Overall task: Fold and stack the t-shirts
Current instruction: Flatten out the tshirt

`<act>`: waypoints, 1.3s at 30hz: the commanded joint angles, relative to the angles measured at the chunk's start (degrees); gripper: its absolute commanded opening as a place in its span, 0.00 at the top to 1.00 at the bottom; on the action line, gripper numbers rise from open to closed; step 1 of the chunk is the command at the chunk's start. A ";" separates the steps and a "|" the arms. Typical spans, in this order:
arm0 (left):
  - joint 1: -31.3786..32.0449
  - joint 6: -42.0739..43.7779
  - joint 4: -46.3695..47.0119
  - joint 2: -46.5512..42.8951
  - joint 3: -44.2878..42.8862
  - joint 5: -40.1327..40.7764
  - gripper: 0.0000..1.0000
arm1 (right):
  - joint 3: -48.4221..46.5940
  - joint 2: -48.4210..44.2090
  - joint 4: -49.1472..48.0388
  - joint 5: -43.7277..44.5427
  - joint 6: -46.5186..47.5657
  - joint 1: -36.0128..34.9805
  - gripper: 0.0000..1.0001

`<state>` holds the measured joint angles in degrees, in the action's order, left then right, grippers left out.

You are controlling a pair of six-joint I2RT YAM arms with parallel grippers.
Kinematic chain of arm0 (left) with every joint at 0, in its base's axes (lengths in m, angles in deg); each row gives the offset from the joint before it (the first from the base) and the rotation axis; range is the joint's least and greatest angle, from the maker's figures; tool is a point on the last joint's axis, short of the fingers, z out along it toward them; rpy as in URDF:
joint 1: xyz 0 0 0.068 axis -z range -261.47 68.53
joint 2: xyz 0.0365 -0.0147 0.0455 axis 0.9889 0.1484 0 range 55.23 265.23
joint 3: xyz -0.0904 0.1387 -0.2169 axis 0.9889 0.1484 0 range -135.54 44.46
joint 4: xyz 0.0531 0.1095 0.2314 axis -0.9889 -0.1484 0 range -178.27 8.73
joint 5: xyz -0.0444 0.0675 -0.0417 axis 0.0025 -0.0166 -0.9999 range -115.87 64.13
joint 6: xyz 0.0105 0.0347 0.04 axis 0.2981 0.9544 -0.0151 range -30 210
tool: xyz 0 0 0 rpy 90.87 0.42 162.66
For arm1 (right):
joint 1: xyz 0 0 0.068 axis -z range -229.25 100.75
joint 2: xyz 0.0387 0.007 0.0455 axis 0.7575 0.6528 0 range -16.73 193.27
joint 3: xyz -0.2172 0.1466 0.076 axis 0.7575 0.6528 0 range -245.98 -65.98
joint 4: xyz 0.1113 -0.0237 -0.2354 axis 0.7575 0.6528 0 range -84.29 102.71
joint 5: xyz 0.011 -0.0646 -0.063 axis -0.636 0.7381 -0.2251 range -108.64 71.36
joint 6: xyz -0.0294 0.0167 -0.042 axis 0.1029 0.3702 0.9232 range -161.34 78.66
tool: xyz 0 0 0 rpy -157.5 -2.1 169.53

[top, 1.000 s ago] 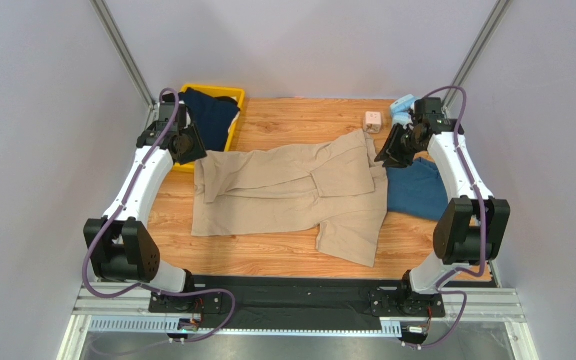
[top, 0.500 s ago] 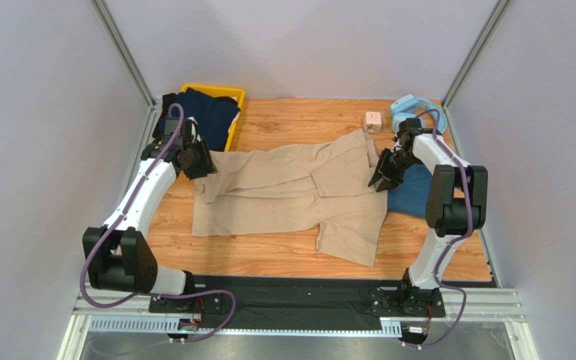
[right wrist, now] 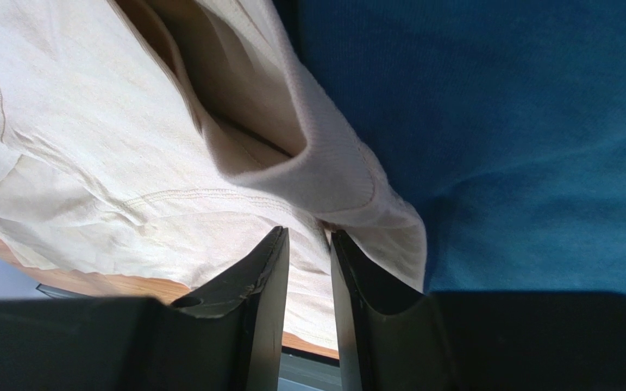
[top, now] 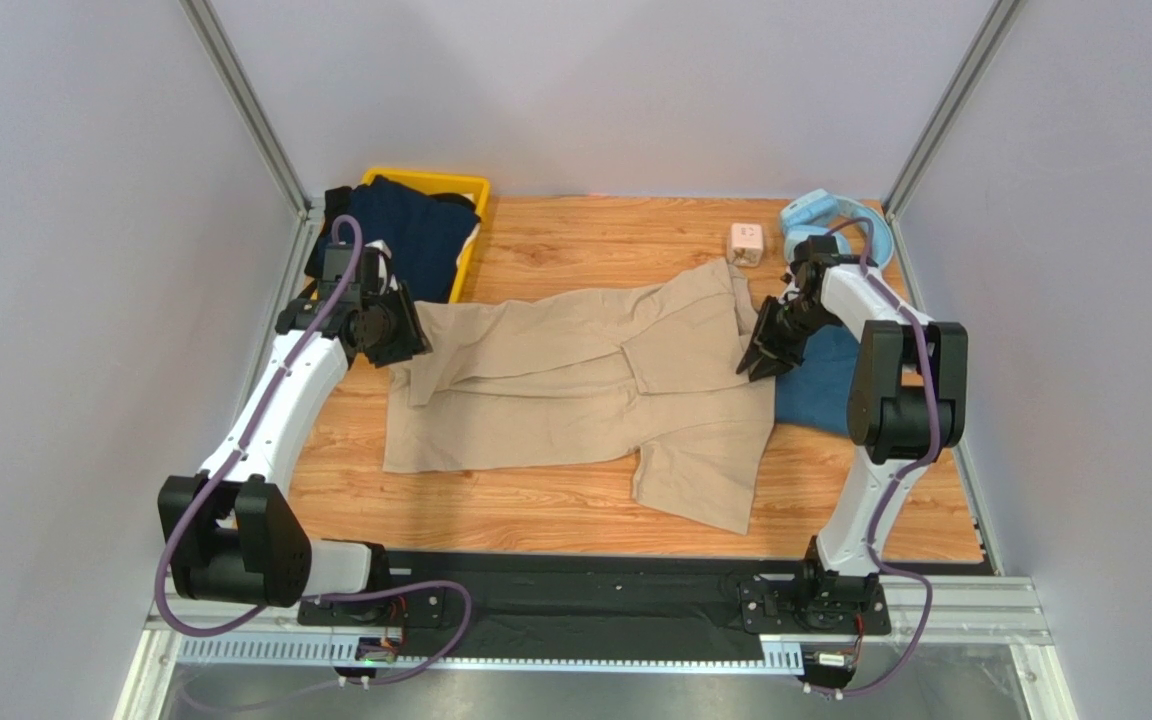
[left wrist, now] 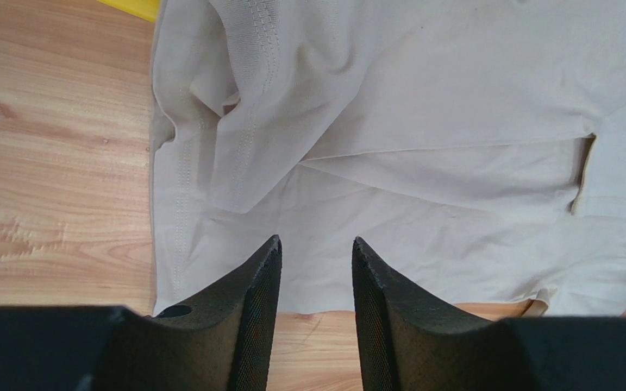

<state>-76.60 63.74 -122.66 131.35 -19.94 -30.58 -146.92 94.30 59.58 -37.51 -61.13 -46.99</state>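
Note:
The large beige t-shirt (top: 582,375) lies spread and creased across the middle of the table. Its right edge overlaps the teal-blue t-shirt (top: 838,383). The dark navy t-shirt (top: 417,225) sits in the yellow bin (top: 465,267). My left gripper (top: 394,333) is open and empty over the beige shirt's far left corner (left wrist: 210,163). My right gripper (top: 760,357) is at the shirt's ribbed neck edge (right wrist: 324,175), beside the teal shirt (right wrist: 520,122). Its jaws stand narrowly apart with beige cloth between them.
Light-blue headphones (top: 815,210) and a small white cube (top: 748,240) sit at the far right of the wooden table. The bin's corner shows in the left wrist view (left wrist: 132,6). Grey walls and frame posts close in both sides.
The left gripper came off the bin toward the beige shirt's left corner. The right gripper swung down from near the headphones to the shirt's neck edge. The shirts have not moved.

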 commanded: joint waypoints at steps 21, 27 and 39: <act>0.67 1.03 -0.01 2.62 1.38 1.10 0.51 | -4.12 -4.93 -0.87 -10.57 -2.26 -1.12 1.00; 0.59 3.67 0.96 7.89 1.03 4.62 0.45 | -7.38 -5.12 0.10 -13.29 -3.06 -1.12 1.00; -2.05 5.87 3.15 14.76 0.50 3.39 0.42 | -7.91 -5.11 0.71 -14.35 -3.06 -1.12 1.00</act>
<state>-78.29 68.09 -121.17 145.97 -18.59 -26.39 -153.48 91.39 59.93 -50.47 -63.66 -48.06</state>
